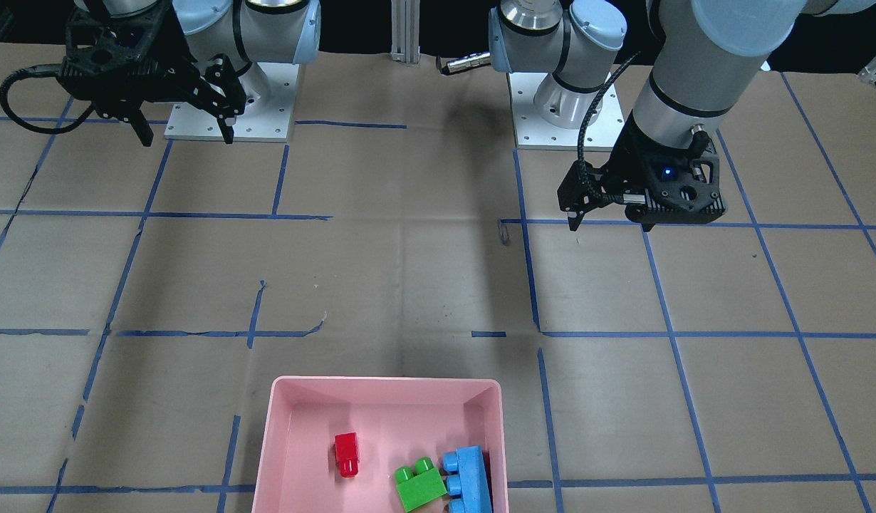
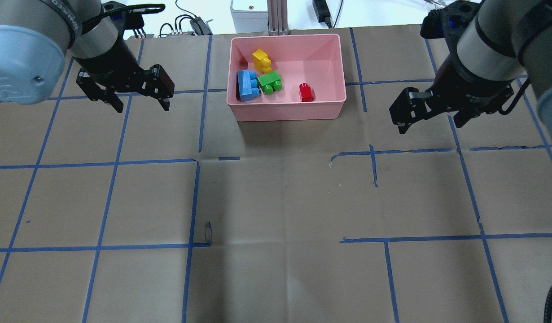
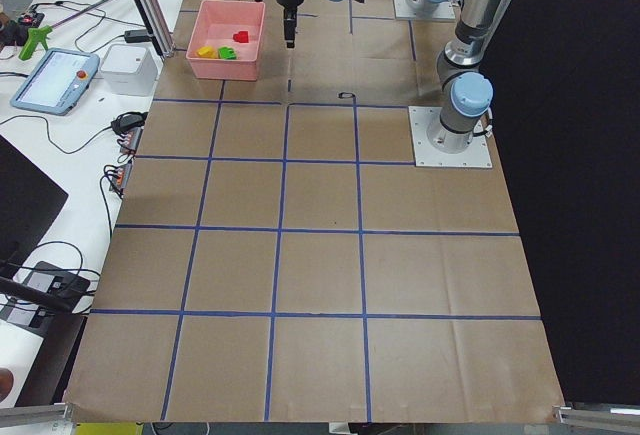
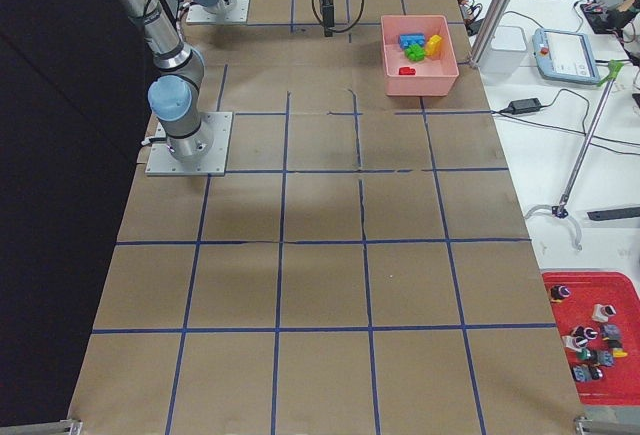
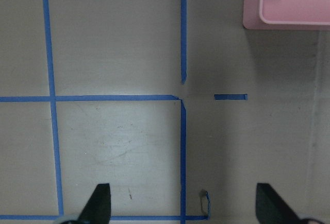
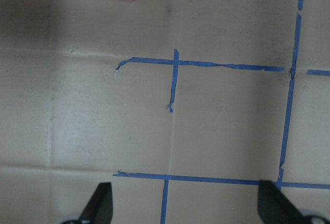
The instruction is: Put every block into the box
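The pink box (image 2: 287,112) stands at the table's far middle edge. In it lie the yellow block (image 2: 261,60), the light blue block (image 2: 246,85), the green block (image 2: 270,82) and the red block (image 2: 306,92). The front-facing view shows the red (image 1: 347,453), green (image 1: 419,484) and blue (image 1: 470,479) blocks, with the yellow one out of view. My left gripper (image 2: 142,105) is open and empty above the table, left of the box. My right gripper (image 2: 431,125) is open and empty, right of the box. A box corner shows in the left wrist view (image 5: 289,24).
Blue tape lines form a grid on the brown table cover. An aluminium post (image 2: 276,18) and cables stand just beyond the box. The arm bases (image 1: 231,107) sit at the robot's side. A red tray (image 4: 590,335) with small parts lies off the table.
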Available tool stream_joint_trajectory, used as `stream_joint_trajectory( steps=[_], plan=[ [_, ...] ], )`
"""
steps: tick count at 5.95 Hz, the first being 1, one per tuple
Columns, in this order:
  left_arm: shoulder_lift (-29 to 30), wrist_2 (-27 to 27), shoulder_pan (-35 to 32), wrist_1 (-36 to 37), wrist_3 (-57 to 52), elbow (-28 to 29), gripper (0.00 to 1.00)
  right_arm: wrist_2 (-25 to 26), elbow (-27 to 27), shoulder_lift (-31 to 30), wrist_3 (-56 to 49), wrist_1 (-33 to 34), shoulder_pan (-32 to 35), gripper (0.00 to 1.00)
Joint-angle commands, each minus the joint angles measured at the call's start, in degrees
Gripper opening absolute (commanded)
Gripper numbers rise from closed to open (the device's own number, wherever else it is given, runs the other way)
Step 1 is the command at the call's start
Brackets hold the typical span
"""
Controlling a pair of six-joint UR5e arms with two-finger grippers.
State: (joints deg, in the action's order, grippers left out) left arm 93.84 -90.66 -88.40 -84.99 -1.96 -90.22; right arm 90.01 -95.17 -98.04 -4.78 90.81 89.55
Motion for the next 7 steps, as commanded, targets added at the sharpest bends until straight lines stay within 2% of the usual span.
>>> stream_joint_trajectory(
  steps=[1,7],
  plan=[
    [-0.1,0.0,0.0,0.0,-0.1,0.1,0.98,0.0,-0.1,0.6,0.1,-0.1,0.0,1.00],
    [1.3,-0.3,0.1,0.0,-0.2,1.0,0.98,-0.1,0.9,1.2,0.8,0.9,0.3,1.00]
  ],
)
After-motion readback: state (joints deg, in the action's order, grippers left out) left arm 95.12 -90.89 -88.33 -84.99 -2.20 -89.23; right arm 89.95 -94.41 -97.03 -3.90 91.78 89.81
